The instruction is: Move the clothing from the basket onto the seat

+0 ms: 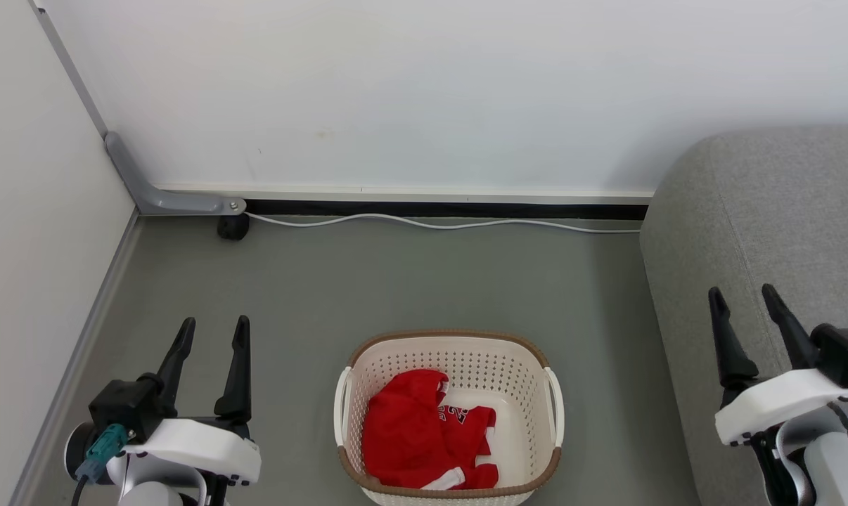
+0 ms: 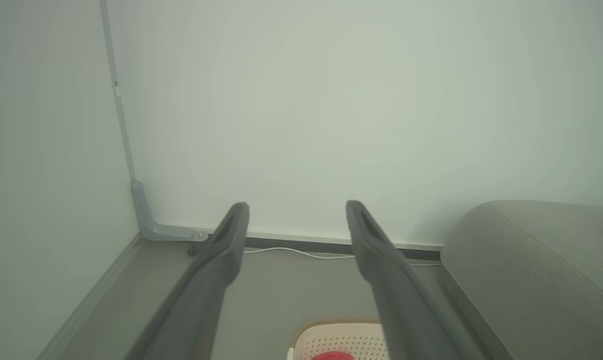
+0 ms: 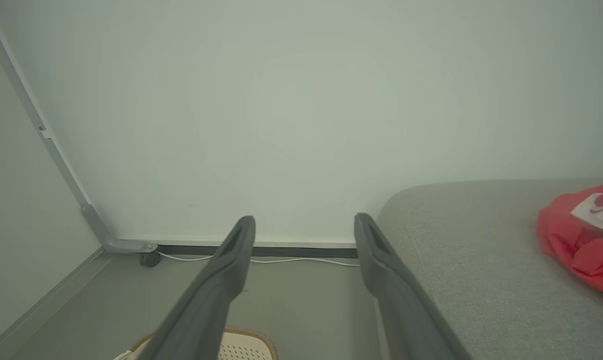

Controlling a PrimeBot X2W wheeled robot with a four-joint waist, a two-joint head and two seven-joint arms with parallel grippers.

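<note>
A crumpled red garment (image 1: 424, 434) with white trim and a number print lies in the cream basket (image 1: 533, 372) on the floor, bottom centre of the head view. The grey sofa (image 1: 761, 232) fills the right side. Another red garment (image 3: 584, 240) with white lining rests on the sofa seat in the right wrist view. My left gripper (image 1: 212, 330) hovers open, left of the basket, holding nothing. My right gripper (image 1: 744, 295) is open over the sofa's front edge, also bare. The basket rim (image 2: 339, 325) and a red scrap (image 2: 333, 355) peek in at the left wrist view's bottom.
A white wall (image 1: 424, 91) runs behind, with a white cable (image 1: 431, 223) along its base. A grey bracket (image 1: 164, 200) and a small black caster (image 1: 233, 226) sit in the left corner. A panel wall (image 1: 37, 246) closes the left side.
</note>
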